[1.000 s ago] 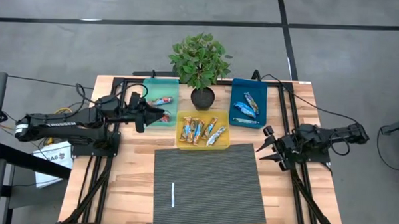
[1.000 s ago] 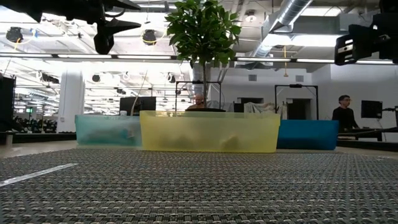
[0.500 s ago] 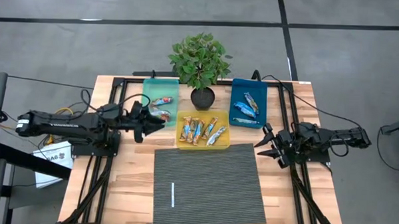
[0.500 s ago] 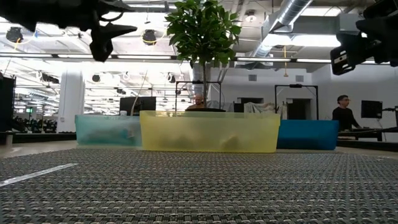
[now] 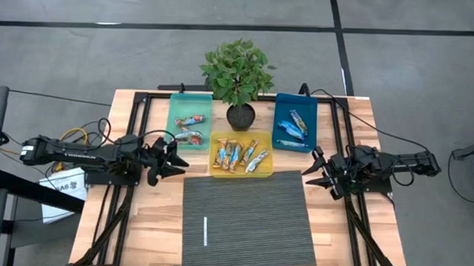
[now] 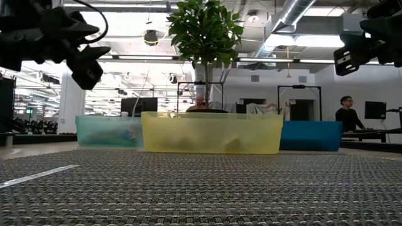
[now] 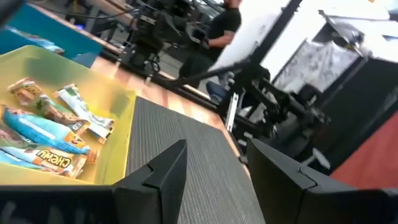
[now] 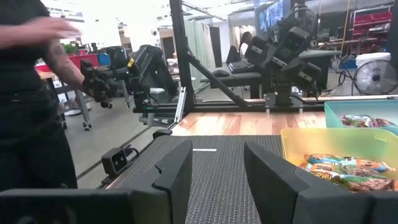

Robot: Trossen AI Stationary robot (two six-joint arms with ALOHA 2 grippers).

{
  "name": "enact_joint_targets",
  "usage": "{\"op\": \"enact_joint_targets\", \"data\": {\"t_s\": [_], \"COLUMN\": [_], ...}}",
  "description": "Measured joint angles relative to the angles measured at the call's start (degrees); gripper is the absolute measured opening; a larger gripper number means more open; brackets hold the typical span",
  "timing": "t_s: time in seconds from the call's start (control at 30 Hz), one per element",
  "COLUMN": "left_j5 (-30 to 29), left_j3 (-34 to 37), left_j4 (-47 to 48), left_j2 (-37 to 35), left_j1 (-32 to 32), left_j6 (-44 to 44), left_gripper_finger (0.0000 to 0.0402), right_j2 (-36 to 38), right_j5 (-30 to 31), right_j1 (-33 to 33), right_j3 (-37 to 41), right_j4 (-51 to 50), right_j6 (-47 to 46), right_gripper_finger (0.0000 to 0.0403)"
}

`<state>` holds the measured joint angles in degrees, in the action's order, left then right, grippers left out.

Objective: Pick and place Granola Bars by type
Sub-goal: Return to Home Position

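Note:
The granola bars lie sorted in three bins at the far side of the table. Red and silver-blue ones are in the teal bin, several multicoloured ones in the yellow bin, and blue ones in the blue bin. My left gripper hangs open and level, left of the yellow bin and near the teal bin's near end. Its wrist view shows nothing between its fingers. My right gripper stands open and level, right of the yellow bin, also holding nothing.
A potted plant stands between the teal and blue bins. A dark ribbed mat covers the table's near middle, and a thin white stick lies on it. A person stands beyond the table's right side.
My left gripper has drawn back from above the teal bin, toward the table's near-left, and has sunk lower while staying open. My right gripper has rolled slightly about its own axis without leaving its place. The bars and bins have not moved.

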<state>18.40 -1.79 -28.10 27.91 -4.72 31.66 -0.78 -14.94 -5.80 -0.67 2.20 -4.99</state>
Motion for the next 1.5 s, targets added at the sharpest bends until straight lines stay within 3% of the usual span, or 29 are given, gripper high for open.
{"op": "enact_joint_targets", "data": {"t_s": [0.4,0.57,0.73,0.9,1.03,1.1,1.23,1.5], "left_j5": [0.5,0.9,3.9,3.2,-8.3,-11.3,-8.8,-7.2], "left_j3": [1.2,1.2,1.3,1.3,1.3,1.4,1.4,1.4], "left_j4": [0.5,3.9,15.2,15.4,18.2,19.5,24.4,23.6], "left_j2": [-6.7,-15.5,-27.9,-27.9,-27.8,-27.9,-27.8,-27.8], "left_j1": [4.6,4.9,5.0,5.2,5.1,5.1,5.2,5.3], "left_j6": [-14.0,-15.1,-15.5,-15.8,-18.5,-18.7,-18.4,-18.6], "left_gripper_finger": [0.016,0.016,0.016,0.016,0.016,0.016,0.016,0.016], "right_j2": [0.0,0.0,0.0,-0.2,-0.5,-0.6,-0.5,-0.6], "right_j5": [0.0,0.0,0.0,0.0,0.0,0.0,0.0,0.0], "right_j1": [0.0,0.0,0.0,-0.2,-0.2,-0.2,-0.2,-0.2], "right_j3": [0.0,0.0,0.0,0.0,0.0,0.0,0.0,0.0], "right_j4": [0.0,0.0,0.0,0.0,0.0,0.0,0.0,0.0], "right_j6": [0.0,0.0,0.0,-0.1,0.0,-0.1,-0.1,0.0], "right_gripper_finger": [0.0137,0.014,0.0141,0.0139,0.0141,0.0141,0.014,0.0138]}}
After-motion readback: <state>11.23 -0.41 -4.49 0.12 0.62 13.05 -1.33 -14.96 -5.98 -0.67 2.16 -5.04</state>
